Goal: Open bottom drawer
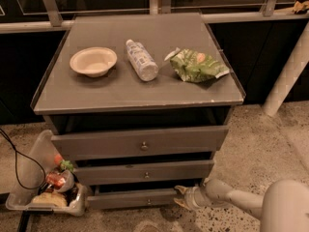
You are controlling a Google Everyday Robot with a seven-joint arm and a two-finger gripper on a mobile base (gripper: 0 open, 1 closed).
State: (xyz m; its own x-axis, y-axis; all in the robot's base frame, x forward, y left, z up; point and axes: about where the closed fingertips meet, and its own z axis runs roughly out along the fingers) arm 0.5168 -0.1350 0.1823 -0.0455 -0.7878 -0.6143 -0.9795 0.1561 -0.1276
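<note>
Gripper [181,197] sits low, right of centre, at the right end of the bottom drawer [133,198]. I cannot tell whether it touches the front. Arm [285,208] is cut off by the lower right corner of the frame. The drawer's left end is hidden behind the clear bin [30,170] (contents a jumble, not identifiable). The drawer's inside is lost in shadow. Bottle [141,60] label is too small to read.
</note>
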